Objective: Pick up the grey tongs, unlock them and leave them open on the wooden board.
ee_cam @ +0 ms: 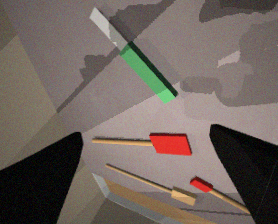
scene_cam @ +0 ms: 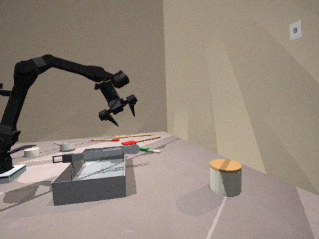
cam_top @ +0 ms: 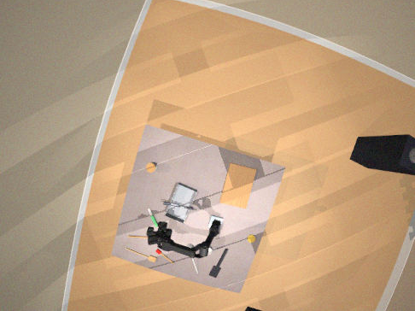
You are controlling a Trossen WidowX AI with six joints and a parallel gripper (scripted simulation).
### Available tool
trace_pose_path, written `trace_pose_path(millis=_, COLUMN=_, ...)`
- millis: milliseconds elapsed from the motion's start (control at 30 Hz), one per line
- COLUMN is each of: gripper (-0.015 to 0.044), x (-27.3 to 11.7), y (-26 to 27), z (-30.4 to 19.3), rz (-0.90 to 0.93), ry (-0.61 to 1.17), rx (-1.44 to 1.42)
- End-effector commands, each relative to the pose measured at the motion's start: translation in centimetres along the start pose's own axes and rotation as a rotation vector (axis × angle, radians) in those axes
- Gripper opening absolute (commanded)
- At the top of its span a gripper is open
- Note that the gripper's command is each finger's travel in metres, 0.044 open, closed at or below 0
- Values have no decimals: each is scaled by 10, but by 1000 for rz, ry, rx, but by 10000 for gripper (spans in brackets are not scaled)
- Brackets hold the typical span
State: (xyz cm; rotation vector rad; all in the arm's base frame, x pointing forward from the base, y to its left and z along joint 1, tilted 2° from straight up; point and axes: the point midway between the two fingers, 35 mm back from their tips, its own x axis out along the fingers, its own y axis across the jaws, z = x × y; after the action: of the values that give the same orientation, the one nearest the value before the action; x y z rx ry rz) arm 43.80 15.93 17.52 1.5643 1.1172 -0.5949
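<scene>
The grey tongs (cam_top: 171, 203) (scene_cam: 132, 148) rest across the roasting tin (cam_top: 184, 190) (scene_cam: 88, 191), with their ends reaching past its sides. They look closed; their lock is too small to make out. The wooden board (cam_top: 239, 184) lies apart from the tin, to its right in the top view, with nothing on it. My gripper (cam_top: 156, 230) (scene_cam: 126, 121) (ee_cam: 146, 134) is open and empty. It hangs well above the table beyond the tin in the exterior view, fingers pointing down, away from the tongs. The wrist view does not show the tongs.
A green-handled tool (ee_cam: 147, 70) (cam_top: 154, 220), a red spatula (ee_cam: 171, 144) (scene_cam: 128, 142), a wooden spatula (ee_cam: 183, 195) (cam_top: 152, 259) and a small red-headed tool (ee_cam: 201, 184) lie around the area under my gripper. A lidded jar (cam_top: 151, 167) (scene_cam: 226, 165) stands to the right of the tin in the exterior view. A dark spatula (cam_top: 215, 271) lies near the base.
</scene>
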Motion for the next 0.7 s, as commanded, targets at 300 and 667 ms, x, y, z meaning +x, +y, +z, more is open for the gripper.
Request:
trace_pose_path(millis=300, gripper=440, x=-31, y=-77, z=176, rz=-187, ry=-568, rx=1335)
trace_pose_path(millis=667, gripper=440, x=-31, y=-75, z=184, rz=-188, ry=-590, rx=1375)
